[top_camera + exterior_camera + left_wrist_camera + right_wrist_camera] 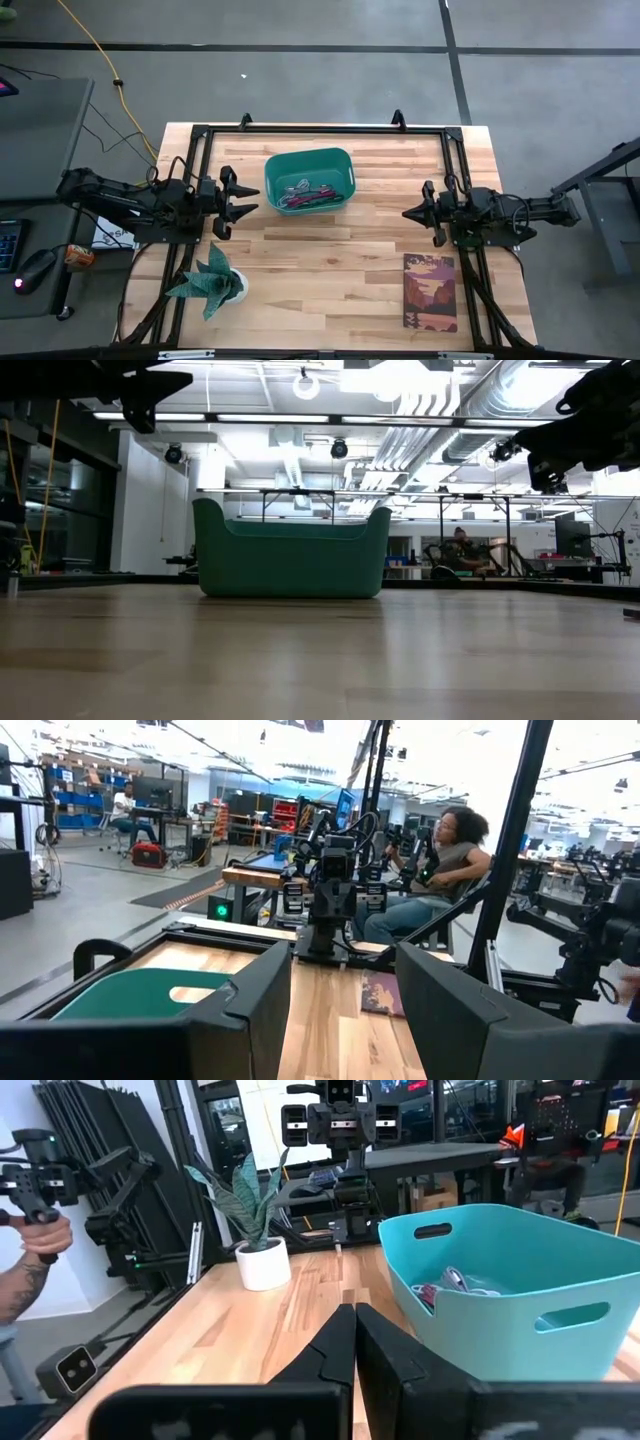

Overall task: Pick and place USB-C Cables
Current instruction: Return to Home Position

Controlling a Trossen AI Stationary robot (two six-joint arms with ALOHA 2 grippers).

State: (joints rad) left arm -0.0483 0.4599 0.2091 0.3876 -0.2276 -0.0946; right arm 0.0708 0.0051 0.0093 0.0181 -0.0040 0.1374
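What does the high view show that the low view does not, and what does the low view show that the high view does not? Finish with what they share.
Only the high view shows the cables lying inside the green bin, the potted plant and the cover of the book. It also shows the left gripper open beside the bin and the right gripper shut, apart from it. Only the low view shows the room behind, with a seated person and ceiling lights. Both show the green bin standing on the wooden table.
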